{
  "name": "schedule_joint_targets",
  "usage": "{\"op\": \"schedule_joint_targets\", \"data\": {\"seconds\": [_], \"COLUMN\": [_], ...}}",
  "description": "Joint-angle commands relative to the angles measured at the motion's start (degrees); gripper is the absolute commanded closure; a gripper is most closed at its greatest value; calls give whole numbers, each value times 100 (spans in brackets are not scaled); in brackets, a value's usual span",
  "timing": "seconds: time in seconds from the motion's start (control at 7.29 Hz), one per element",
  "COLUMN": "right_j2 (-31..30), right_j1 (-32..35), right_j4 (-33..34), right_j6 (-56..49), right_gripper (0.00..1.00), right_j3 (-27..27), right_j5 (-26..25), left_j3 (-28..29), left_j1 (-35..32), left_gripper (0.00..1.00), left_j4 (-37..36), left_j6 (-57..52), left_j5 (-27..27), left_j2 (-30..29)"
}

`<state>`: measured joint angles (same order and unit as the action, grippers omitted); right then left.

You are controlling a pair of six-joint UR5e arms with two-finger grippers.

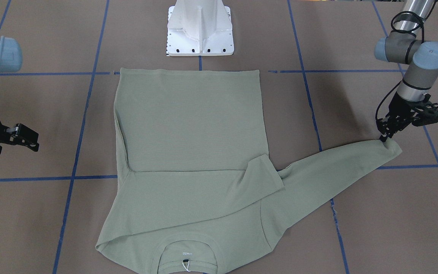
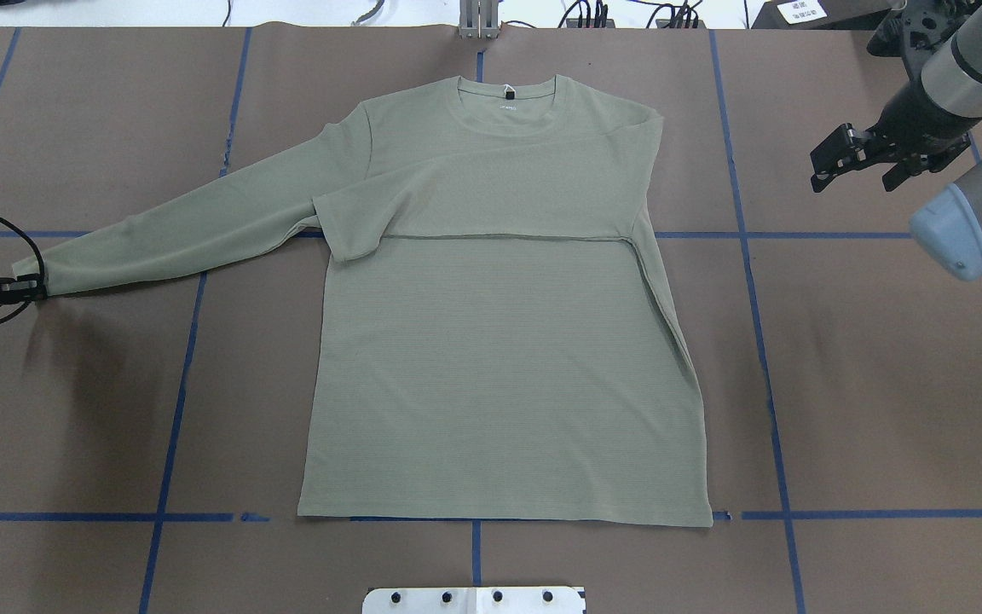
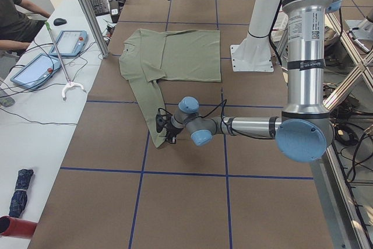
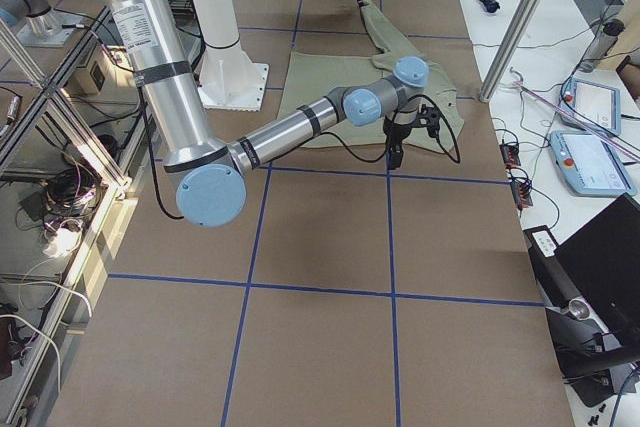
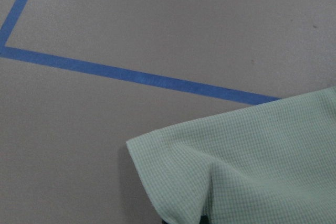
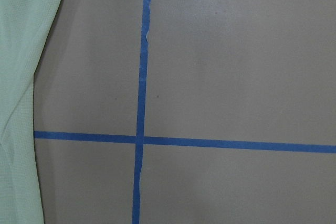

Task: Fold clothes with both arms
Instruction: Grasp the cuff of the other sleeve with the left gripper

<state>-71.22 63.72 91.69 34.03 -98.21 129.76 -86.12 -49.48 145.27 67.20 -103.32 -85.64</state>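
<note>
At the desk: Where does your shirt sit on that table?

On the floor: You have the pale sage-green long-sleeved shirt (image 2: 499, 367) lying flat, front up, about the middle of the brown table (image 2: 883, 384). Its ribbed collar (image 2: 508, 115) and white neck label (image 2: 507, 88) point away from the robot. Its hem lies nearest the white pedestal base (image 1: 200, 34). Blue tape lines (image 2: 840, 235) grid the surface beneath it.

At the desk: And the sleeves?

On the floor: You see two different states. The folded sleeve (image 2: 499, 205), from the shoulder on the robot's right, lies across the chest, with its cuff resting at the body's opposite side. The outstretched sleeve (image 2: 193, 230) runs at a slant over the table toward the robot's left, flat along its length, and ends at the left gripper.

At the desk: What have your grippers got hold of?

On the floor: Your left gripper (image 1: 385, 137) is down at table level, its fingertips closed together on the very end of the outstretched sleeve's cuff. Its wrist camera shows the knit puckered up off the surface there, beside one tape line. Your right gripper (image 2: 853, 177) hangs over bare table on the folded-sleeve side, well apart from the shirt, jaws spread and holding nothing. Its wrist camera looks down on a crossing of tape lines, with the shirt's edge along the left of the view.
</note>
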Motion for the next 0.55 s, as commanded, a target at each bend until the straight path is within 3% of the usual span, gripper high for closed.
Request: {"op": "schedule_joint_targets", "data": {"seconds": [0.0,0.41], "right_j2": [12,-223], "right_j1": [0,35], "right_j4": [7,7], "right_j6": [-2,-2], "right_gripper": [0,0], "right_j3": [3,-258], "right_j5": [5,14], "left_j3": [-28,-465], "left_j1": [9,-35], "left_gripper": [100,100], "left_j4": [10,-112], "left_j6": [39,-22], "left_j5": [-13,-74], "left_j2": [-31,-329]}}
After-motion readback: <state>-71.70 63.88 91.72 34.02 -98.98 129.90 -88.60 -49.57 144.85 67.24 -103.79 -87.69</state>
